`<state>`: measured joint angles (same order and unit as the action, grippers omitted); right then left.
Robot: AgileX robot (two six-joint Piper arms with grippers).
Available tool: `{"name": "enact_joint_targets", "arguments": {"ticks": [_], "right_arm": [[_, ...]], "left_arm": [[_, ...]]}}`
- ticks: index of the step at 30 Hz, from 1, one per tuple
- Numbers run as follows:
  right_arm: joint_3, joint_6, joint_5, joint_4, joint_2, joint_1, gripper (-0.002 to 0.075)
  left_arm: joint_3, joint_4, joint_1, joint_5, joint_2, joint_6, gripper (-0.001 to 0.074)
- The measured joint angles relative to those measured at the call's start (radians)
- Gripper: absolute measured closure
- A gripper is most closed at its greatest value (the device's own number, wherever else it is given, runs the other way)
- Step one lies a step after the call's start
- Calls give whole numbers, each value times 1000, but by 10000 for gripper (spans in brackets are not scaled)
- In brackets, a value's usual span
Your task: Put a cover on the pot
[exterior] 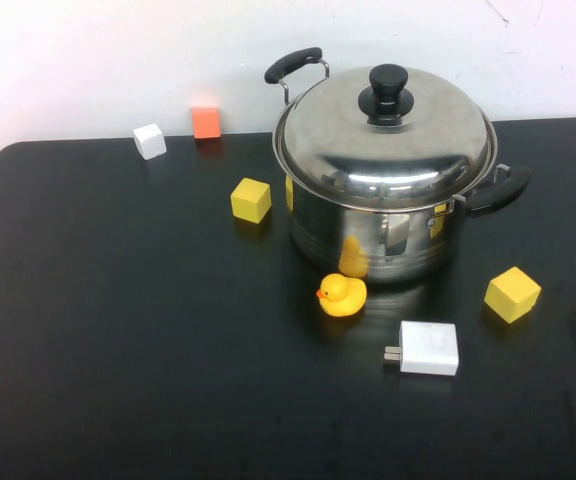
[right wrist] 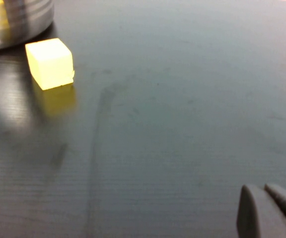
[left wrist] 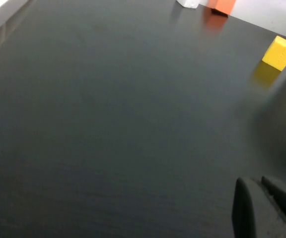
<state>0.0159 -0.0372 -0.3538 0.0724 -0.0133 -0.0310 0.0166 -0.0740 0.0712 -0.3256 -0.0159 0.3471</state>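
Note:
The large shiny steel pot (exterior: 378, 235) with two black side handles stands at the back right of the black table. The domed steel lid (exterior: 408, 140) with a black knob (exterior: 386, 92) sits on top of it, closing it. A bit of the pot's lower wall shows in the right wrist view (right wrist: 14, 20). Neither arm shows in the high view. My left gripper (left wrist: 254, 184) hangs over bare table, fingers together and empty. My right gripper (right wrist: 259, 188) is also shut and empty, over bare table away from the pot.
A yellow rubber duck (exterior: 342, 295) and a white charger plug (exterior: 428, 347) lie in front of the pot. Yellow cubes sit at its left (exterior: 251, 199) (left wrist: 279, 52) and right (exterior: 512, 293) (right wrist: 49, 63). An orange cube (exterior: 206, 121) and a white cube (exterior: 149, 140) sit at the back.

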Motion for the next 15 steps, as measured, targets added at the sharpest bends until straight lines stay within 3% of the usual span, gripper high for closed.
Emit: {"name": "enact_joint_targets", "arguments": {"ticks": [10, 15], "right_arm": [[0, 0, 0, 0, 0, 0, 728], [0, 0, 0, 0, 0, 0, 728]], "left_arm": [[0, 0, 0, 0, 0, -5, 737], [0, 0, 0, 0, 0, -193, 737]]}}
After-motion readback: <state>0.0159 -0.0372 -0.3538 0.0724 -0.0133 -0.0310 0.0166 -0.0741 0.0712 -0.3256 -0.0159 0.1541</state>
